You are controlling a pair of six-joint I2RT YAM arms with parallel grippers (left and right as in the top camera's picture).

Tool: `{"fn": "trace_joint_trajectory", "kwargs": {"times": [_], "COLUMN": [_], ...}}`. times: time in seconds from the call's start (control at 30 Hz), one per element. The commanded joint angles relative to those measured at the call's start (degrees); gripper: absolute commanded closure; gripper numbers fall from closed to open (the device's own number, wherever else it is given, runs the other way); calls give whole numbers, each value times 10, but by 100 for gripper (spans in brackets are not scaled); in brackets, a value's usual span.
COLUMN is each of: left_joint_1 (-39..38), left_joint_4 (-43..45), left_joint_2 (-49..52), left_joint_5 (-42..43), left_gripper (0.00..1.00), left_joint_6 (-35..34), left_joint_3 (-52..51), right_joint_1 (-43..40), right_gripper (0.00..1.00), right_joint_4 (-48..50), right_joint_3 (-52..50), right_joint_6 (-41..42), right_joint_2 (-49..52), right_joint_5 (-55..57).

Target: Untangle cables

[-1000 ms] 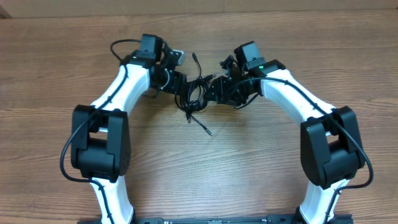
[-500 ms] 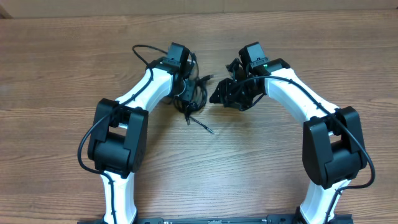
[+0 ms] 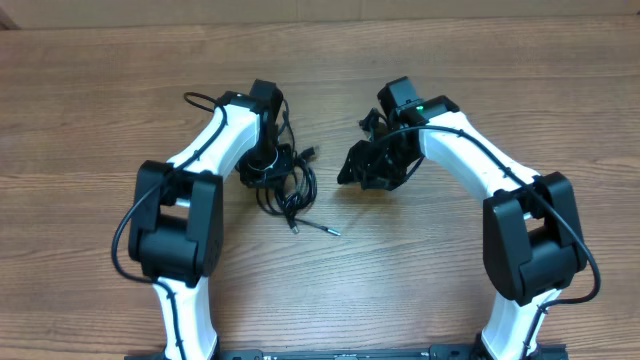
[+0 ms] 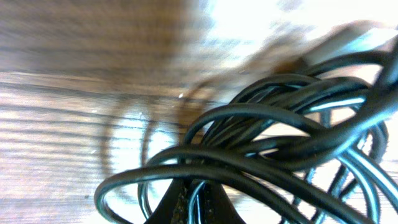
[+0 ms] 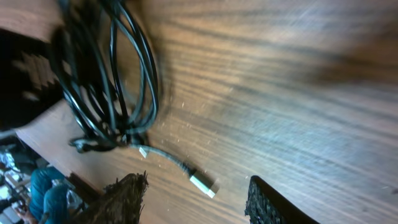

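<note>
The cables (image 3: 293, 188) are a knot of thin black loops on the wooden table, with one strand trailing to a small plug (image 3: 331, 231). My left gripper (image 3: 271, 172) is at the knot's left side. In the left wrist view the cables (image 4: 280, 149) fill the frame, and the left gripper (image 4: 194, 198) is shut on a thin strand pinched between its dark pads. My right gripper (image 3: 352, 168) hovers to the right of the knot, apart from it. In the right wrist view it (image 5: 196, 202) stands open with a silver plug (image 5: 202, 185) lying on the table between its fingers; the cables (image 5: 109, 81) are farther off.
The bare wooden table (image 3: 420, 270) stretches all round. Both white arms bend in from the near edge, with their own thicker black wires along them. A lighter strip (image 3: 320, 12) runs along the far edge.
The left gripper has closed on a strand and the knot has shifted left and toward the near edge, away from the right gripper. The right gripper has stayed open, almost in place.
</note>
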Motion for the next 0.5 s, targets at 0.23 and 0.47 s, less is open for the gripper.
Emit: {"fn": "trace_joint_trajectory", "kwargs": {"times": [0.23,0.47], "left_joint_1": [-4,-4], "left_joint_4": [43,70], "left_joint_2": [-119,-88], "left_joint_5": [-13,-62], "left_gripper": [70,69], "left_joint_6": [-31,79], "left_joint_3": [1,0], "right_joint_1": [56,79], "right_gripper": [46,46], "right_joint_4": [11,83], "right_joint_3": [14,14], "right_joint_6": [52,163], "right_joint_2": [-16,-16], "right_joint_5": [3,3]}}
